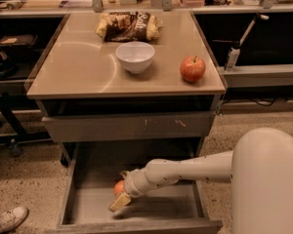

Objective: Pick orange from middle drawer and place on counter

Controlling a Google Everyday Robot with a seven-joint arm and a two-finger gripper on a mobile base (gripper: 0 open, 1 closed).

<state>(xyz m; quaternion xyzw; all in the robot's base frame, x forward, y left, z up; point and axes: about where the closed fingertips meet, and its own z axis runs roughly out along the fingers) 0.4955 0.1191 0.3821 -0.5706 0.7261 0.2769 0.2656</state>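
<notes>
The orange (118,187) lies in the open middle drawer (93,206), left of centre near its front. My gripper (120,195) reaches into the drawer from the right on a white arm and sits right at the orange, with the fruit showing at its tip, low over the drawer floor. The glossy beige counter (78,72) tops the unit above.
On the counter stand a white bowl (135,56), a red-yellow apple (192,68) and a snack bag (129,25) at the back. A shut drawer front with pale scratches (132,126) overhangs the open drawer. A shoe (7,219) is on the floor at the left.
</notes>
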